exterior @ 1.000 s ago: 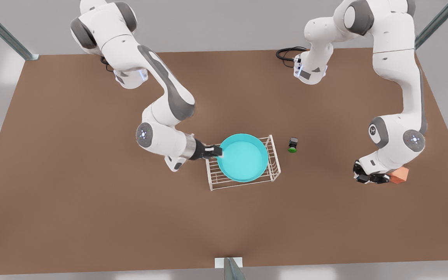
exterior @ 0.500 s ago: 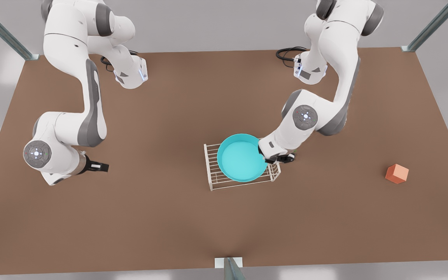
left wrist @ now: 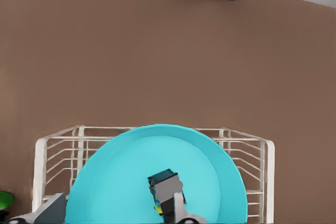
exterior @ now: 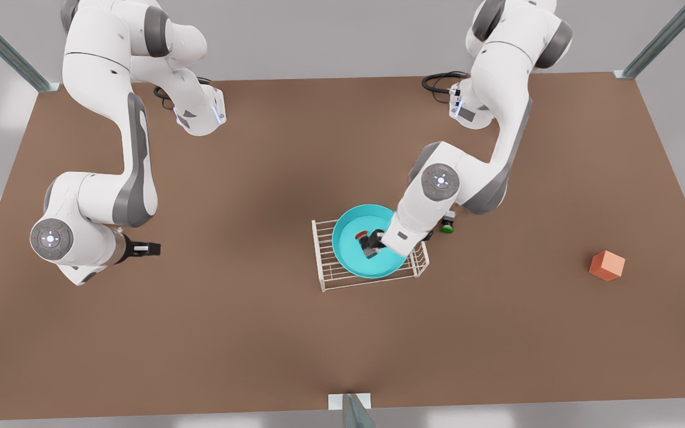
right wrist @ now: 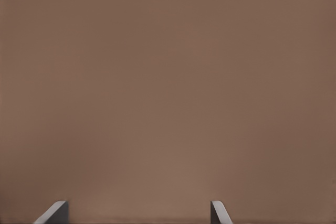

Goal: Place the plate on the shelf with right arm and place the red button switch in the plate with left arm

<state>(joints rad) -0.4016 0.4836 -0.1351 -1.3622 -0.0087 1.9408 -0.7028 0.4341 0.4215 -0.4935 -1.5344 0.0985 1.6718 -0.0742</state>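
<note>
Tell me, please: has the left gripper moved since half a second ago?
Yes. The left gripper has moved from the shelf's end on the front view's right to over the plate's middle, with the red button switch.

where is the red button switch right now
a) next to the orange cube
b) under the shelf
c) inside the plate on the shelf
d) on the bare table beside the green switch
c: the red button switch lies inside the plate, which rests on the shelf, with the left hand right at it.
</note>
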